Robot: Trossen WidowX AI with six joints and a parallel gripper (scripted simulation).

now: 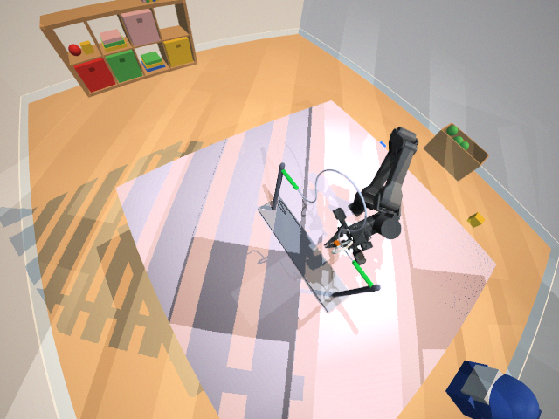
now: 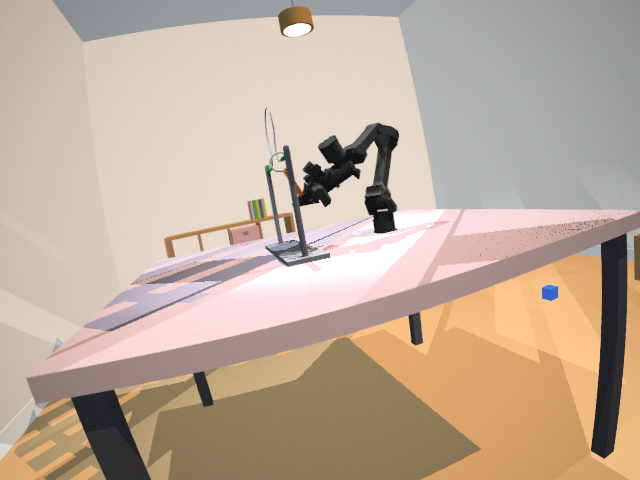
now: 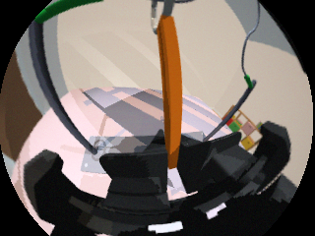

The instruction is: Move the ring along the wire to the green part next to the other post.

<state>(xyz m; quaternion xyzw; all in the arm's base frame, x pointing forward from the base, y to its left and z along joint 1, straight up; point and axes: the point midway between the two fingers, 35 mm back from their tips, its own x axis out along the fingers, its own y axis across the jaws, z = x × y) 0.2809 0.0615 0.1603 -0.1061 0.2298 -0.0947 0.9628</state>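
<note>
The landmark is the nearer post [image 1: 356, 291] [image 2: 294, 206] [image 3: 44, 74] in the exterior view. A metal ring [image 1: 335, 251] [image 2: 270, 162] [image 3: 183, 1] is up in the air just beside this post's green wire section [image 1: 363, 274] [image 2: 282, 158] [image 3: 64, 9], on its inner side, and appears to be over the thin grey wire [image 1: 363, 194] [image 2: 266, 124] [image 3: 243, 54]. Whether ring and wire touch is too small to tell. The opposite post [image 1: 278, 187] [image 2: 273, 206] [image 3: 231, 110] stands well apart from the landmark.

The black gripper [image 1: 333, 244] [image 2: 301, 197] [image 3: 163, 132] is closed on the orange handle [image 1: 336, 242] [image 2: 292, 182] [image 3: 169, 88], clasping the end away from the ring. In the exterior view, the handle's long axis slants upward from the jaws to the ring, so the ring lies above them, on the wire side.

If the landmark marks the goal, as seems likely, the carry is nearly over. The next move probably calls for sliding the ring along the wire's line toward the landmark, its opening kept square to the wire. A small tilt of the long handle could swing the rim into the grey. Release should wait until the ring hangs on green.
</note>
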